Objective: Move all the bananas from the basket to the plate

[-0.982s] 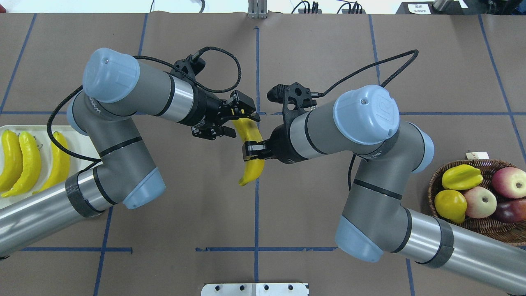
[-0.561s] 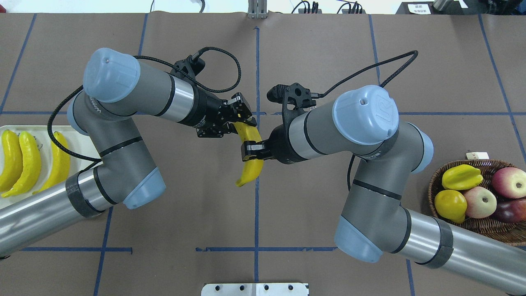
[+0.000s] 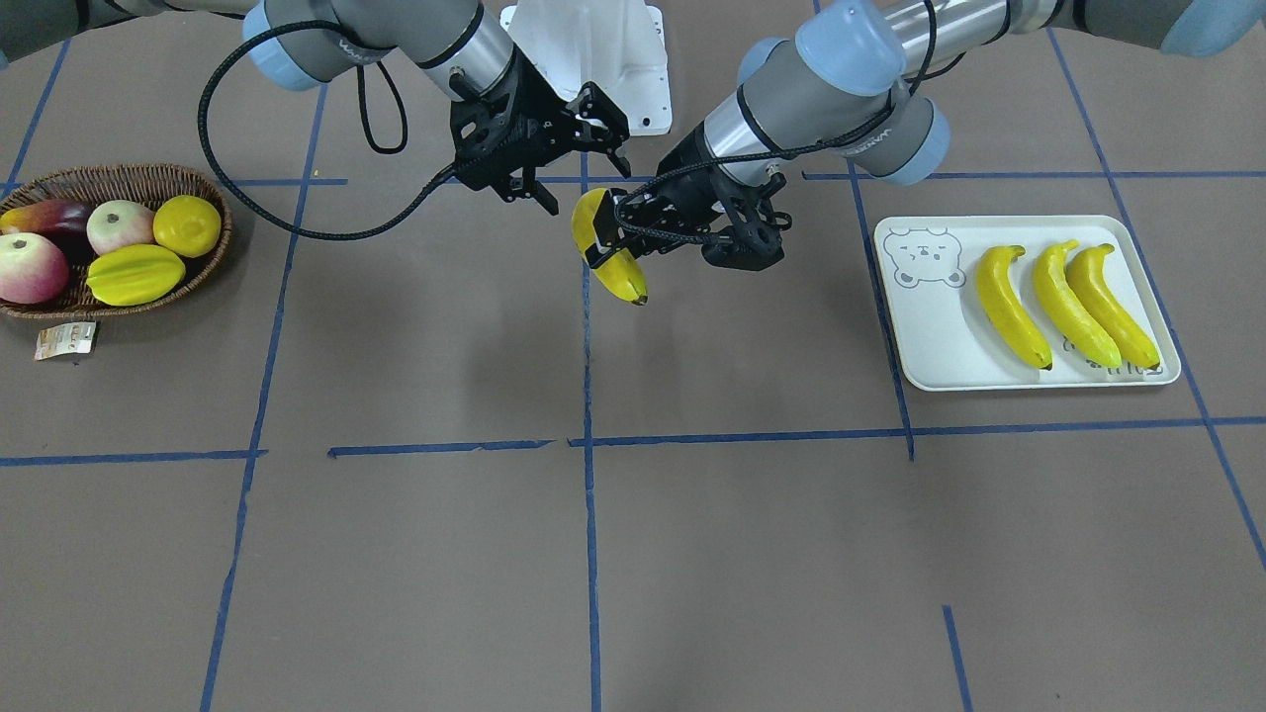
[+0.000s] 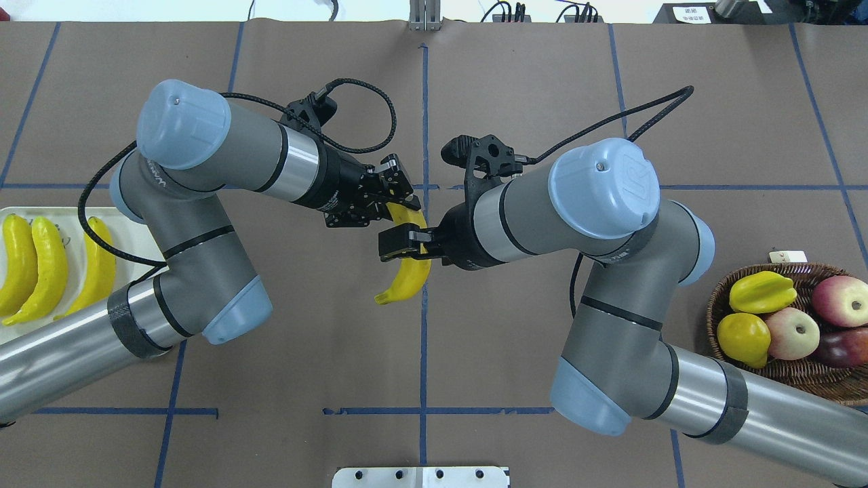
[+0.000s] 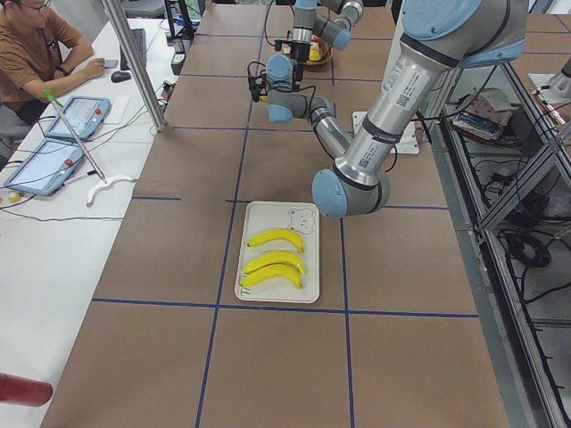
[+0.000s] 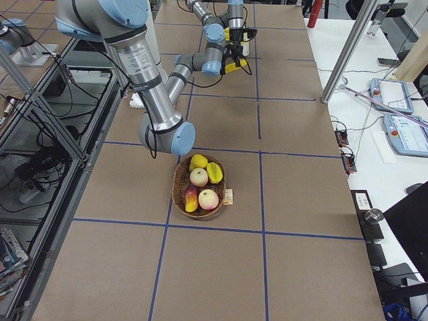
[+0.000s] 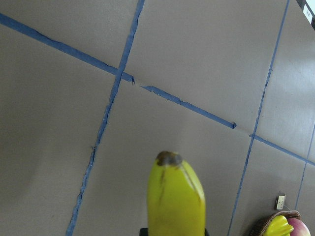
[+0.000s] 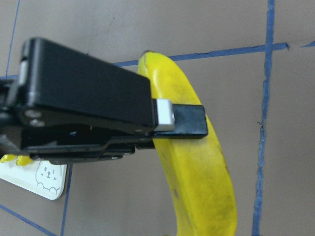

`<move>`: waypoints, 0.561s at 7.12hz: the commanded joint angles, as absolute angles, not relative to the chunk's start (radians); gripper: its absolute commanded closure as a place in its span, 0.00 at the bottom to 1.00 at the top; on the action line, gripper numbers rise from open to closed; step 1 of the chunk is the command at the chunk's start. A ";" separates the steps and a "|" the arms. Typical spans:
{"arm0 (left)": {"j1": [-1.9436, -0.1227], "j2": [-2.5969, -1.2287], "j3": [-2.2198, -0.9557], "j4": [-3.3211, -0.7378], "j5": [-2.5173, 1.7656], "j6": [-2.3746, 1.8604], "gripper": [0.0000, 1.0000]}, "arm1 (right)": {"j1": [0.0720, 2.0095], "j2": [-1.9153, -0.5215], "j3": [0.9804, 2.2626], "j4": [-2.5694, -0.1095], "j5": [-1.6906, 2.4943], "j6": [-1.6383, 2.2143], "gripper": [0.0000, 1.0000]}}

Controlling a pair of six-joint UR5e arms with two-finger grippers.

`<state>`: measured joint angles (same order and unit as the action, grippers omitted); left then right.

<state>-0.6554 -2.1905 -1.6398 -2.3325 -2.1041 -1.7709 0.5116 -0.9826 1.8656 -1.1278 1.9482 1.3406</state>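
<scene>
Passing the last long, curved, glossy yellow toy banana (image 4: 405, 274) between my arms, I have it in the air over the middle of the tabletop, about midway between the left and right edges. My left gripper (image 4: 401, 200) is clamped on its far end, and the left wrist view shows the dark tip poking out past the grip. My right gripper (image 4: 401, 245) sits at the banana's midsection with its fingers apart, as the front-facing view shows; whether a pad touches the skin I cannot tell. The near end hangs free on my side.

I judge this fruit light, stiff and slick, likely a hard plastic shell that will not give under the pads. Pinched so close to one end, it may pivot in the grip, so a hold nearer the thick middle, square across the curve, would be steadier.

Three more yellow toy bananas (image 3: 1066, 292) lie side by side on the pale grey-white rectangular tray (image 3: 925, 326) with its bear-face drawing, at the left edge. The brown woven wicker basket (image 3: 119, 176) at the right edge shows only a ridged yellow starfruit (image 3: 135, 274), a round yellow lemon (image 3: 186, 225), a red-yellow mango and apples (image 3: 119, 225), so this looks like the final transfer
</scene>
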 commanded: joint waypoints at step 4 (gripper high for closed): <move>-0.825 -2.117 -1.649 -2.079 -2.339 -1.642 1.00 | 0.571 -1.061 1.959 -1.143 1.951 1.342 0.00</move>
<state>-0.7706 -2.1629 -1.6420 -2.1556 -2.2665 -1.7054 0.5512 -1.0267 1.9303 -1.1417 1.9506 1.3424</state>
